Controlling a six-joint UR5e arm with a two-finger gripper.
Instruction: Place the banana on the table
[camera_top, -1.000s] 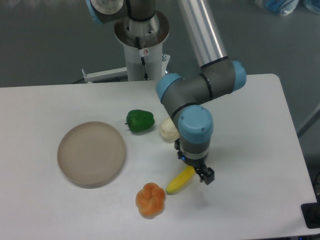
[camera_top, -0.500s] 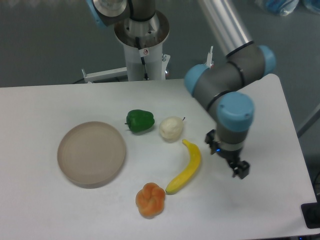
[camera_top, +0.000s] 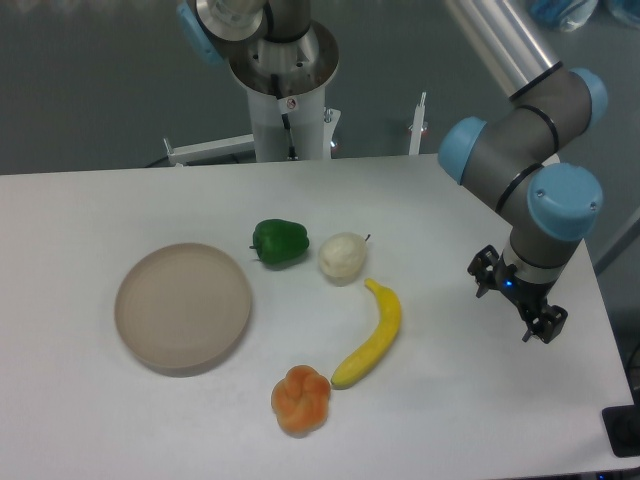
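With the banana (camera_top: 372, 335) lying flat on the table (camera_top: 120, 420), the placing looks done; the gripper (camera_top: 520, 300) hangs well right, jaws spread, empty. Next, I judge, only a retreat remains.

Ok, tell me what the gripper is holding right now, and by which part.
Nothing is held. The gripper is empty, off to the side of the banana, which lies on the table untouched.
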